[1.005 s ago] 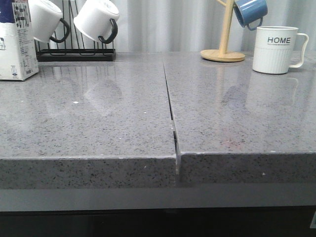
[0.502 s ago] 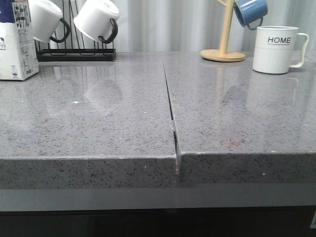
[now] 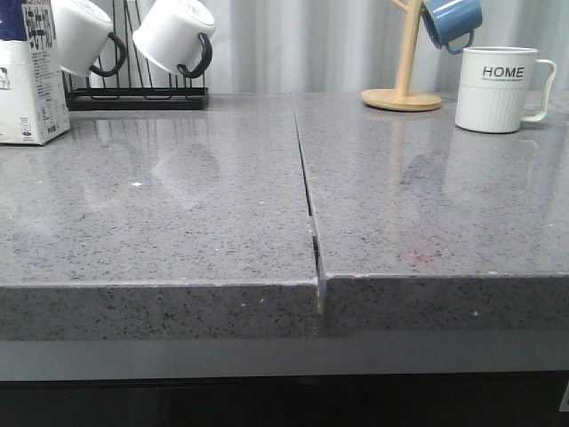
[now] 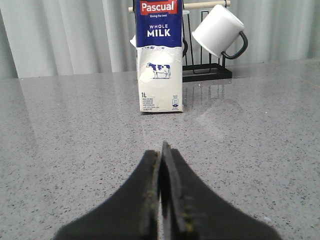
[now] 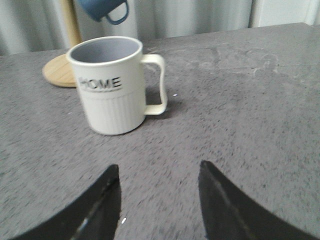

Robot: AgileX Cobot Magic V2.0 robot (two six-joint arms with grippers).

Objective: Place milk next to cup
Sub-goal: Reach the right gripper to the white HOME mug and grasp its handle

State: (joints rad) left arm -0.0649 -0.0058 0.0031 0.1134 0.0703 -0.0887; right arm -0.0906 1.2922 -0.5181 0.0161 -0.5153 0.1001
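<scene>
The milk [image 3: 31, 76], a tall white carton with a dark blue top, stands upright at the far left of the grey counter; in the left wrist view the milk [image 4: 160, 65] is straight ahead of my left gripper [image 4: 161, 152], which is shut, empty and well short of it. The cup [image 3: 496, 89], a white ribbed "HOME" mug with a white handle, stands at the back right. In the right wrist view the cup [image 5: 112, 90] is ahead of my right gripper [image 5: 159, 172], which is open and empty. Neither gripper shows in the front view.
A black rack [image 3: 133, 93] with two white black-handled mugs [image 3: 173, 36] stands at the back left beside the milk. A wooden mug tree [image 3: 402, 93] holding a blue mug [image 3: 452, 22] stands left of the cup. A seam [image 3: 308, 205] splits the counter down the middle.
In the front view the milk carton sits in the same place in the picture as a second ago; nothing has visibly moved.
</scene>
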